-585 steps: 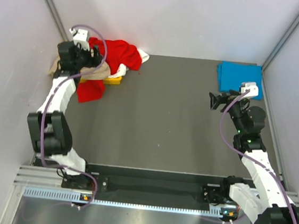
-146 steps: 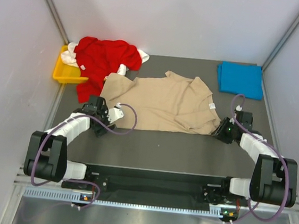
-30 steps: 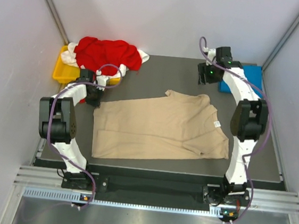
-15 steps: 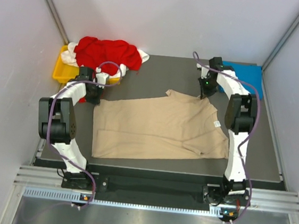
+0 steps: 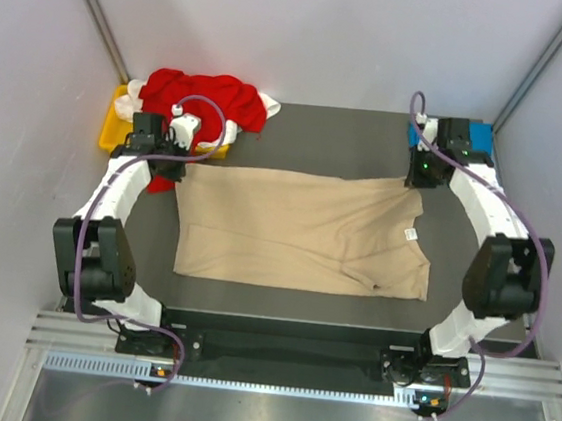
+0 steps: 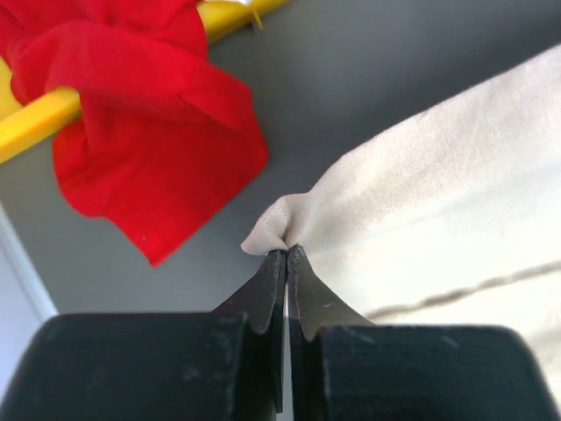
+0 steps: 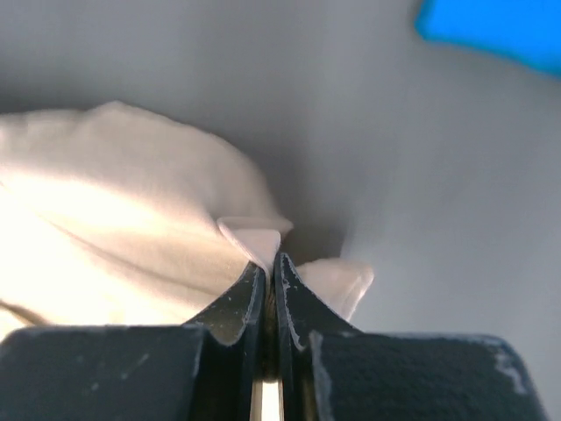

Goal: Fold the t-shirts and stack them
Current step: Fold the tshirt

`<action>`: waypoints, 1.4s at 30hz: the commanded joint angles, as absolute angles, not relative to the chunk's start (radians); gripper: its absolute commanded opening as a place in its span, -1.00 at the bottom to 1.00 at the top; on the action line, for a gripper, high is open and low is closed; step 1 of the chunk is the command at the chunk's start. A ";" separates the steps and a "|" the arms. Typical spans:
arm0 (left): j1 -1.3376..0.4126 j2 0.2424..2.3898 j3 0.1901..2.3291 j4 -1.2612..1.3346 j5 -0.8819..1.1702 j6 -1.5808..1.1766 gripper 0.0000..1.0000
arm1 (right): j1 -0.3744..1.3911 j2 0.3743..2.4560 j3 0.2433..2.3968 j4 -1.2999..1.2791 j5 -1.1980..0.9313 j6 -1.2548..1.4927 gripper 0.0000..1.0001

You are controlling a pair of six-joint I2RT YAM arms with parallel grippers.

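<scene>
The beige t-shirt (image 5: 299, 228) is stretched out over the middle of the dark table (image 5: 339, 136), its far edge held up in the air and running in a straight line from corner to corner. The left gripper (image 6: 287, 254) is pinched tight on this shirt's far left corner, a small pucker of cloth bunched at its fingertips. The right gripper (image 7: 270, 260) is clamped on the far right corner in the same way, with a little fold of cloth standing up just past its closed tips. A small white label (image 5: 411, 232) shows on the shirt near its right edge. The red t-shirt (image 5: 204, 97) sits crumpled just beyond the beige shirt's far left corner, draped over the yellow tray (image 5: 110, 134), with one red flap hanging down onto the table beside the left gripper. A white t-shirt (image 5: 268, 106) peeks out from under the red one, beyond the beige shirt's far edge. The blue t-shirt (image 5: 482, 139) lies just beyond the beige shirt's far right corner, partly hidden behind the right arm (image 5: 483, 202)
</scene>
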State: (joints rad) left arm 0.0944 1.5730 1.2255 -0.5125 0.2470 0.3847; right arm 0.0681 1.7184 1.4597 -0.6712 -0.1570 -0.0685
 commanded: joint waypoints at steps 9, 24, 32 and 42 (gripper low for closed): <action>0.095 1.376 0.890 -0.558 0.258 0.615 -1.00 | 0.043 1.318 0.760 -0.375 -0.121 0.255 -1.00; 0.147 1.324 1.044 -1.098 0.627 1.005 -0.24 | 0.035 1.172 0.722 -0.459 -0.152 0.302 -0.13; 0.146 1.491 1.124 -0.851 0.578 0.818 -0.24 | 0.032 1.396 0.899 -0.380 -0.129 0.273 -0.26; 0.132 1.577 1.082 -0.858 0.526 0.893 -0.10 | 0.026 1.637 0.996 -0.336 -0.155 0.278 -0.26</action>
